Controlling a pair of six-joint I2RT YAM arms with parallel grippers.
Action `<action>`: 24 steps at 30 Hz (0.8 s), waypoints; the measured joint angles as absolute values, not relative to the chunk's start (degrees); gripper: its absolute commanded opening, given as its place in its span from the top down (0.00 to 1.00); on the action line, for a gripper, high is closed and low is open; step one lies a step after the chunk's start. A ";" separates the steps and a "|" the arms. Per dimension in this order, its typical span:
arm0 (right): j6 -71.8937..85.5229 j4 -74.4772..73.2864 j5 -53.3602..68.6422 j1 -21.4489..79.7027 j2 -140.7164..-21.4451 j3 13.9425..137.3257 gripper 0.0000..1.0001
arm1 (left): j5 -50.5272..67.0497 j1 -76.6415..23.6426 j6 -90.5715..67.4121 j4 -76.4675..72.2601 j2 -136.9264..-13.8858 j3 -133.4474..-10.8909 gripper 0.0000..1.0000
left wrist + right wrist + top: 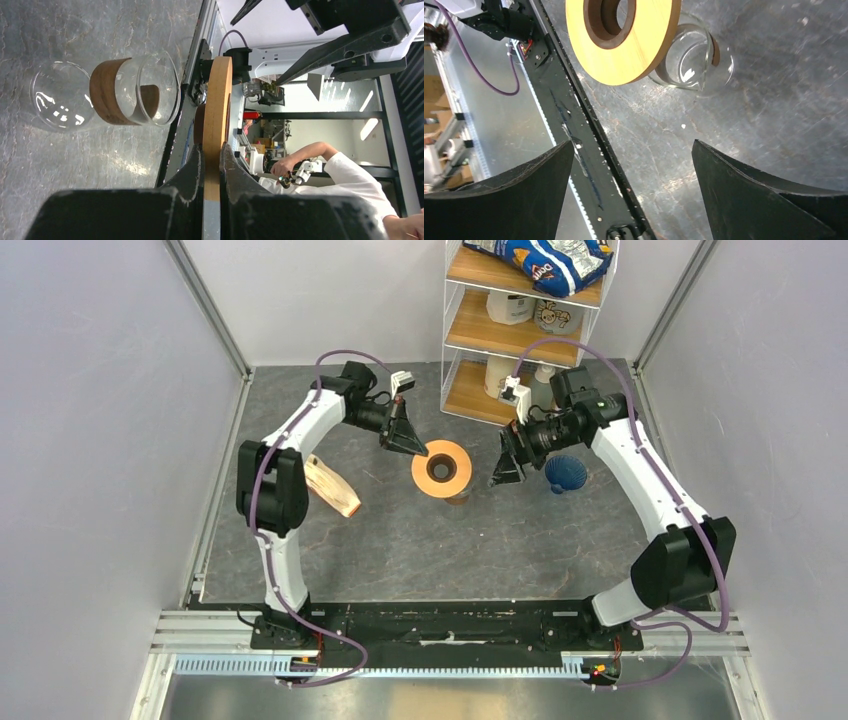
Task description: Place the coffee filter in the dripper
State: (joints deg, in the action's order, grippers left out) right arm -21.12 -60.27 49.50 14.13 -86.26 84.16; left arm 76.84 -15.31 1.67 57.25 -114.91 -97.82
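Observation:
The dark blue ribbed dripper [566, 474] stands on the table just right of my right gripper [507, 462], whose jaws stand wide open and empty [633, 150]. No single white coffee filter shows in any view. My left gripper [405, 435] is shut on the rim of a flat orange-brown ring [442, 468]. In the left wrist view the ring [218, 110] is edge-on between the fingers [213, 148]. The ring [624, 40] hangs above a clear glass cup [694, 60] with a brown band [115, 92].
A cream-and-tan wedge-shaped paper stack [333, 485] lies left of the ring, near the left arm. A wooden shelf unit [520, 330] with bags and cups stands at the back. Grey walls close in both sides. The black base rail [574, 125] runs along the near edge.

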 measured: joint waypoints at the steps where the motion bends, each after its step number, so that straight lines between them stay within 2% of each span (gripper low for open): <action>1: -19.70 -59.99 49.50 14.06 -86.24 83.22 0.04 | 76.79 -15.66 1.19 56.60 -115.46 -98.04 0.98; 10: -13.41 -56.71 49.12 13.96 -87.35 81.34 0.05 | 76.64 -18.15 -6.15 49.50 -120.16 -99.02 0.98; 24: -13.87 -56.27 49.01 13.98 -87.94 81.34 0.05 | 76.16 -19.05 -16.91 37.34 -120.75 -96.09 0.98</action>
State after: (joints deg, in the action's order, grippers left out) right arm -13.87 -56.27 49.01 13.98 -87.94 81.34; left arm 76.16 -19.05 -16.91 37.34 -120.75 -96.09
